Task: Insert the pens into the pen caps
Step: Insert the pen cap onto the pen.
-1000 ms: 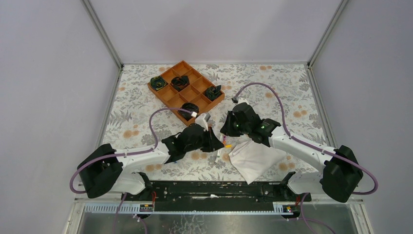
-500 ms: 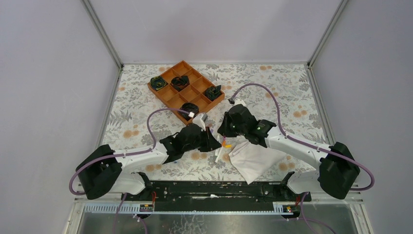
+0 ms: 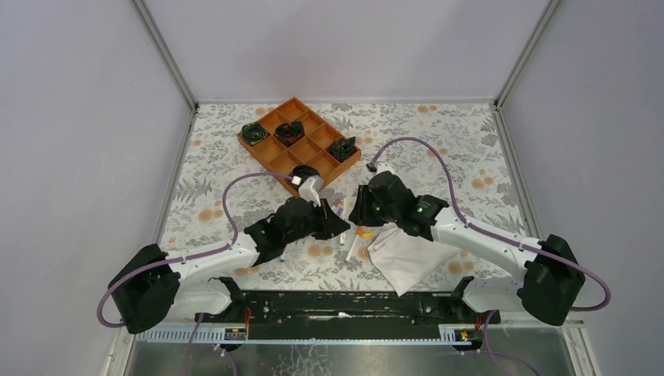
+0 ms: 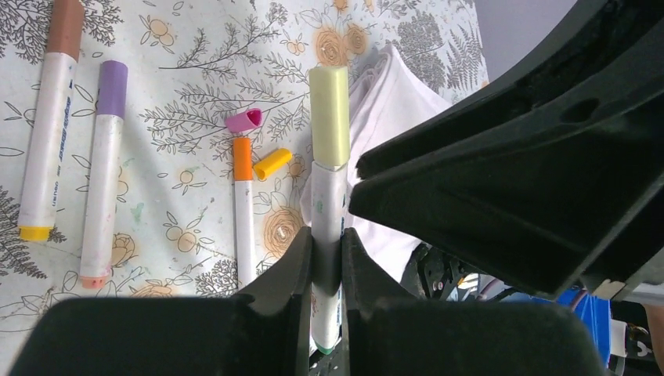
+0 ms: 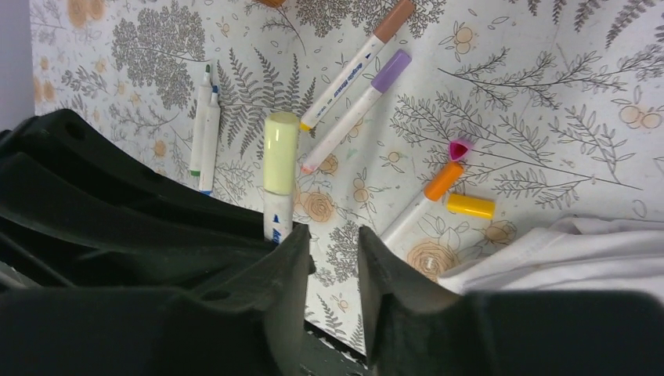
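Note:
My left gripper (image 4: 326,251) is shut on a white pen (image 4: 327,204) that wears a pale yellow cap (image 4: 329,117). In the right wrist view that capped pen (image 5: 279,157) stands just left of my right gripper (image 5: 335,251), which is open with only the tabletop between its fingers. Brown-capped (image 4: 48,125), purple-capped (image 4: 103,168) and orange-capped (image 4: 243,211) pens lie on the table. A loose pink cap (image 4: 244,120) and a yellow cap (image 4: 272,163) lie beside the orange one. Two more pens (image 5: 205,133) lie further left. From above, both grippers (image 3: 342,227) (image 3: 356,213) meet mid-table.
A folded white cloth (image 3: 407,258) lies right of the pens, under the right arm. An orange compartment tray (image 3: 276,149) with dark objects stands at the back. The left arm's black body (image 5: 117,211) fills the lower left of the right wrist view.
The right gripper has opened and come off the pale yellow cap. The left arm has drawn back a little to the left, still holding the pen.

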{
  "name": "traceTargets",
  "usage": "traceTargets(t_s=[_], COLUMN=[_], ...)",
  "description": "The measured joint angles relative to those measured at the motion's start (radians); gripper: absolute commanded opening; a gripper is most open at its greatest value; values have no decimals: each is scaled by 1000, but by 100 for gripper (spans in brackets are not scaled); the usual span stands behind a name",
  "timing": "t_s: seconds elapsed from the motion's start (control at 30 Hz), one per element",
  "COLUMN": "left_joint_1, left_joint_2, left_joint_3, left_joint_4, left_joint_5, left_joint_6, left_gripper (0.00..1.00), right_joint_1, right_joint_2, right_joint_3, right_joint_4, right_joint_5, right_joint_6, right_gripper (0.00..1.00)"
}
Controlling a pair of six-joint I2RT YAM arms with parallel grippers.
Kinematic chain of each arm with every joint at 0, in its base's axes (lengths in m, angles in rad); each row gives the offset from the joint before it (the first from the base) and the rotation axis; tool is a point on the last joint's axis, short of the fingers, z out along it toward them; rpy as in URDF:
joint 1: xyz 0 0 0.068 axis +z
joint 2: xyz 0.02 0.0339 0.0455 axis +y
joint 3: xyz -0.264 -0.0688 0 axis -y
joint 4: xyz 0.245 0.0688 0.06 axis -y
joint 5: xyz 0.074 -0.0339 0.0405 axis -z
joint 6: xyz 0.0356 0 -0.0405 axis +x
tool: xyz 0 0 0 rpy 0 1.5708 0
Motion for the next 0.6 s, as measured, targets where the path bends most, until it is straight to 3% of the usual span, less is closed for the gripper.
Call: traceTargets(t_s=[0.27,0.6], left_joint_1=[0,7], left_joint_2=[-98,-346], left_joint_3=[-34,-74], left_joint_4=[-3,8], left_joint_5=[-7,72], left_joint_6=[30,135], left_gripper=[0,0], right_joint_1=[0,-35], right_joint_2=[-108,-266], right_joint_3=[16,36], right_joint_4=[-53,-6], right_joint_5=[9,-119], right_joint_6=[-30,-94], right_gripper=[66,77])
